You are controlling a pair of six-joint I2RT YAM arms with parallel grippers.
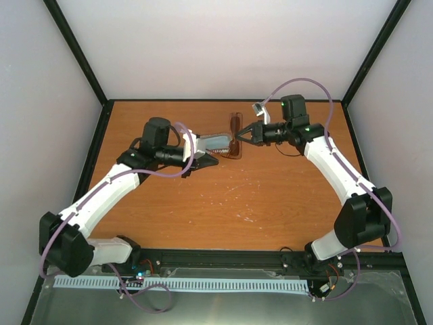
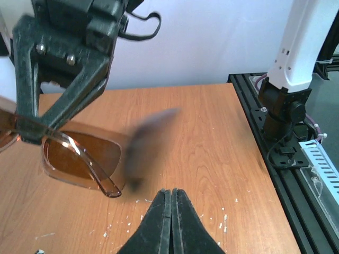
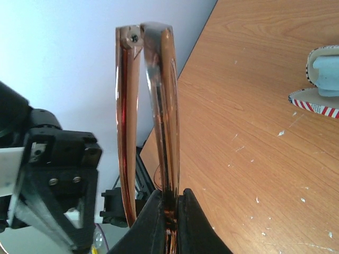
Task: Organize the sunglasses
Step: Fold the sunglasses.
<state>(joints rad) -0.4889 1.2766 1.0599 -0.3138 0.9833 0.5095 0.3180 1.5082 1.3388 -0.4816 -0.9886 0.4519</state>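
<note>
The sunglasses (image 1: pixel 235 134) have a reddish-brown frame and are folded. My right gripper (image 1: pixel 242 133) is shut on them and holds them above the table's back middle. In the right wrist view the frame (image 3: pixel 161 106) stands up out of my shut gripper (image 3: pixel 169 203). In the left wrist view the brown lens (image 2: pixel 79 159) hangs at the left from the right gripper's fingers (image 2: pixel 32 114). My left gripper (image 1: pixel 208 161) is shut and empty, just left of the sunglasses; it also shows in the left wrist view (image 2: pixel 170 194). A blurred dark streak (image 2: pixel 145 143) lies before it.
The case (image 1: pixel 216 142) lies between the two grippers at the back middle. Its red-white striped edge (image 3: pixel 313 103) and the light blue cloth (image 3: pixel 326 71) on it show at the right of the right wrist view. Black frame posts stand at the corners.
</note>
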